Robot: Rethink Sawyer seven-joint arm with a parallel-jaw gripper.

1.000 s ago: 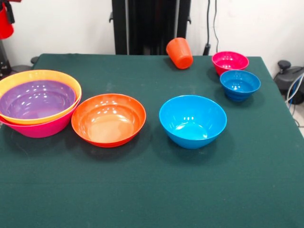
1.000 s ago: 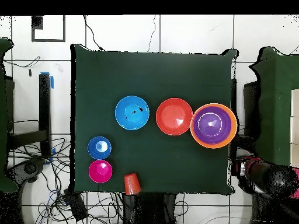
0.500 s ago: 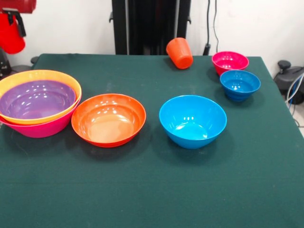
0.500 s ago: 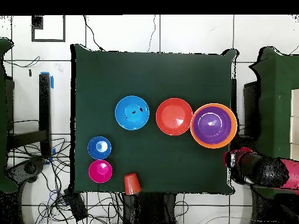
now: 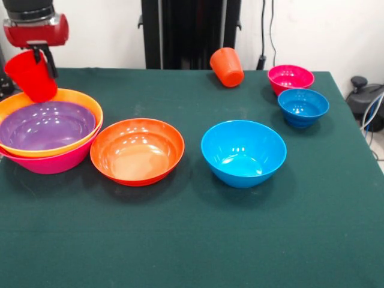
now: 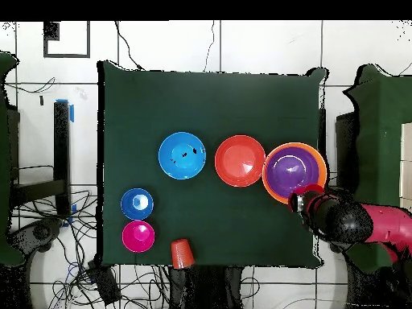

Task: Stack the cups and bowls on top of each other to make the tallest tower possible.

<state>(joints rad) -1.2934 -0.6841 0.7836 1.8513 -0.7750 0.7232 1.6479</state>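
Note:
My gripper (image 5: 41, 55) is shut on the red cup (image 5: 31, 76) and holds it tilted just above the far rim of the tower (image 5: 48, 129): purple bowl (image 5: 45, 125) in yellow-orange bowl (image 5: 72, 99) in pink bowl (image 5: 57, 162). In the overhead view the gripper (image 6: 302, 201) hangs at the tower's (image 6: 294, 172) lower right rim. The red-orange bowl (image 5: 137, 150) sits beside the tower, the medium blue bowl (image 5: 243, 152) further right. The orange cup (image 5: 227, 66) lies on its side at the far edge. The small magenta bowl (image 5: 290, 78) and small blue bowl (image 5: 303, 107) stand at far right.
The black pedestal (image 5: 189, 33) stands behind the table's far edge. Cables and black gear (image 5: 366, 99) lie off the table's right side. The green table cloth (image 5: 192, 240) spreads in front of the bowls.
The gripper with the red cup has moved in from the side, from beyond the table's edge to above the tower's rim. The bowls and orange cup have not moved.

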